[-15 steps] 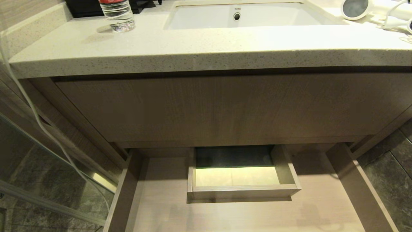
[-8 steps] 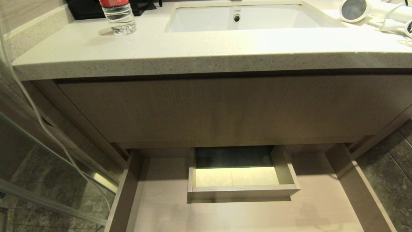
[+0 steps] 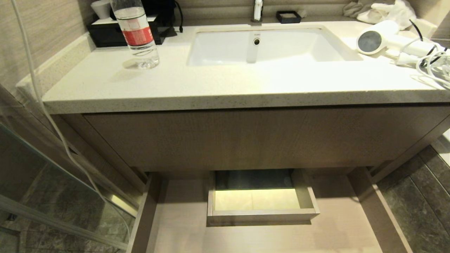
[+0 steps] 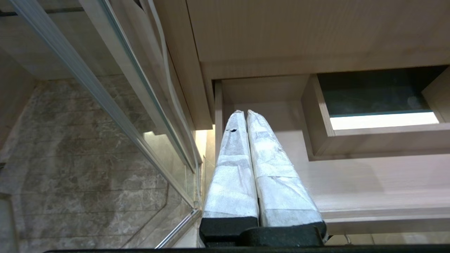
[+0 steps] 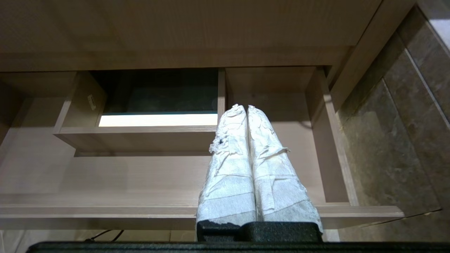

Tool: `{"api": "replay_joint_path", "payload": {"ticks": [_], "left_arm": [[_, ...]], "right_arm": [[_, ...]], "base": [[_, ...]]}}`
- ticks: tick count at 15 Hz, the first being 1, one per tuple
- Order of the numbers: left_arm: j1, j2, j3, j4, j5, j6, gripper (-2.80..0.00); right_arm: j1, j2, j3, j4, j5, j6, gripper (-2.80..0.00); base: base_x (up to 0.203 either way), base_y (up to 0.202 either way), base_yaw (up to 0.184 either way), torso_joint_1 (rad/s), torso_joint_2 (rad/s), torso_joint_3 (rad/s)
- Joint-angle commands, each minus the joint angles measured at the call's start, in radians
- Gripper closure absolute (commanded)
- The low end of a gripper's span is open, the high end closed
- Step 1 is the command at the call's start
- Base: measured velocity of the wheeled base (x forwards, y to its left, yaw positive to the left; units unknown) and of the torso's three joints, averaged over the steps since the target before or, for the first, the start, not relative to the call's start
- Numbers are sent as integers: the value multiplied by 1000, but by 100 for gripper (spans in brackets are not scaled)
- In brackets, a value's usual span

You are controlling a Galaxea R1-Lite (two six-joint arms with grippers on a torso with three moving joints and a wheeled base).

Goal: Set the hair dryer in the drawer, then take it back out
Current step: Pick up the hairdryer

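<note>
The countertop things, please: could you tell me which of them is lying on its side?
The white hair dryer, right of the sink; the water bottle stands upright.

Left gripper [image 4: 245, 111]: white-wrapped fingers [image 4: 232, 168] pressed together along their length, holding nothing, extended straight from the black wrist mount. Right gripper [image 5: 245, 106]: likewise closed and empty, its wrapping frayed partway along one finger [image 5: 228, 168]. Neither arm appears in the head view.
</note>
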State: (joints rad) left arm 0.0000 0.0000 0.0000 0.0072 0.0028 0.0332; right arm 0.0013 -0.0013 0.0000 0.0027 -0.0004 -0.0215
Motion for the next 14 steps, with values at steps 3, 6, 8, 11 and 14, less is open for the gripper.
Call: {"api": "replay_joint_path", "payload": {"ticks": [3, 6, 8, 11, 14], "left_arm": [[0, 0, 0, 0, 0, 2, 0], [0, 1, 0, 0, 0, 2, 0], [0, 0, 0, 0, 0, 2, 0], [0, 0, 0, 0, 0, 2, 0], [0, 0, 0, 0, 0, 2, 0]], "right_arm": [[0, 1, 2, -3, 2, 0, 0], [0, 1, 2, -3, 2, -3, 0], [0, 1, 2, -3, 2, -3, 0], [0, 1, 2, -3, 2, -3, 0], [0, 1, 2, -3, 2, -3, 0]], "base": [[0, 0, 0, 148, -491, -356], [0, 0, 0, 171, -510, -348], [0, 0, 0, 201, -537, -349], [0, 0, 0, 200, -546, -347], [0, 0, 0, 230, -586, -358]]}}
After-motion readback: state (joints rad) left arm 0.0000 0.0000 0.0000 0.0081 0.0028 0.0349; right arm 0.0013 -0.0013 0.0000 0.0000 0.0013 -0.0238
